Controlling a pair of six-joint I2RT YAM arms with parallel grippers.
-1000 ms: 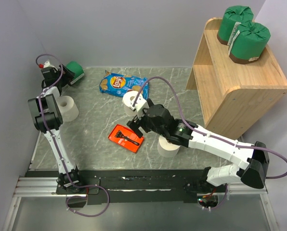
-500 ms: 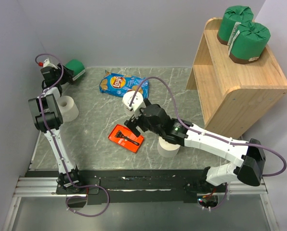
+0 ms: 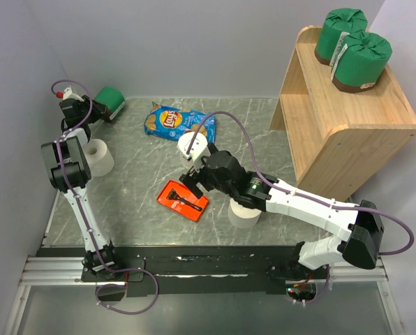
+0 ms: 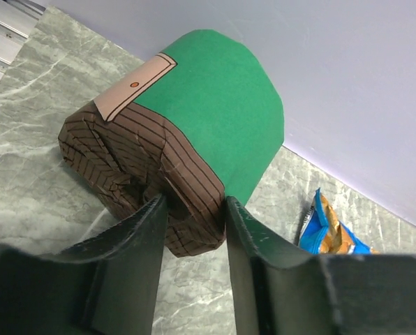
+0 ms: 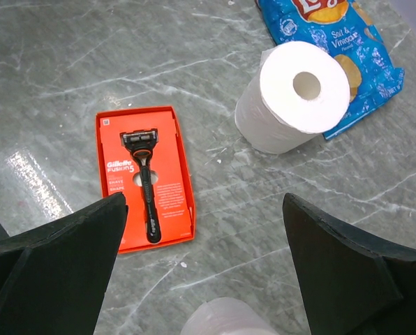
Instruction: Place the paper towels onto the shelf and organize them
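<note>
A green-wrapped paper towel roll (image 4: pixel 215 98) lies on its side in the table's far left corner (image 3: pixel 111 102). My left gripper (image 4: pixel 194 218) is closing on its brown twisted end, one finger on each side of the fold. Two more green rolls (image 3: pixel 340 31) (image 3: pixel 362 61) stand on top of the wooden shelf (image 3: pixel 347 125). Three bare white rolls stand on the table: one at the left (image 3: pixel 98 157), one by the chip bag (image 3: pixel 192 146) (image 5: pixel 295 94), one under the right arm (image 3: pixel 244 213) (image 5: pixel 229 319). My right gripper (image 5: pixel 204 234) hangs open above the table, holding nothing.
A blue chip bag (image 3: pixel 172 121) (image 5: pixel 333 31) lies at the back middle, touching the white roll. A red tray with a razor (image 3: pixel 183 200) (image 5: pixel 145 178) lies left of the right gripper. Walls close in the left and back edges.
My left gripper is closing on the green roll's brown end, and the roll has shifted slightly away from the corner. The right arm edged a little left, still open.
</note>
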